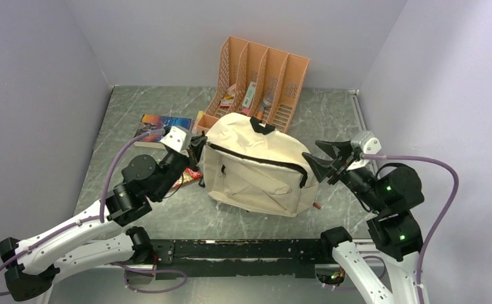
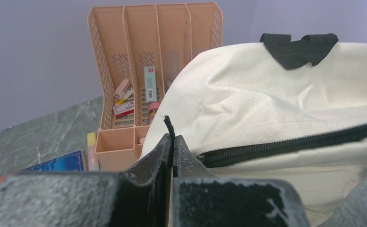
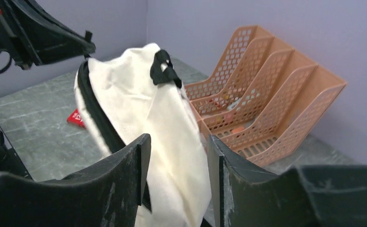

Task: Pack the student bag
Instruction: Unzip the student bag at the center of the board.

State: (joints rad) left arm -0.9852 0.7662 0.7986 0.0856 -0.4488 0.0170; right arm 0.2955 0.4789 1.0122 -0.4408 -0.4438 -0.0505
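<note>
Pinching the student bag's zipper pull, the left hand is clamped tight; the right hand gapes wide at its other end.

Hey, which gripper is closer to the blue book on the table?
Left. The left gripper, shut on the zipper pull, sits just beside the blue book; the right gripper is open at the student bag's opposite end.

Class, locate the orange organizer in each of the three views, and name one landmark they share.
Top external: organizer at top centre, behind the bag.
Left wrist: organizer upper left, behind the bag.
Right wrist: organizer at right, beyond the bag.
Shared landmark: the bag's black loop, in all three.
</note>
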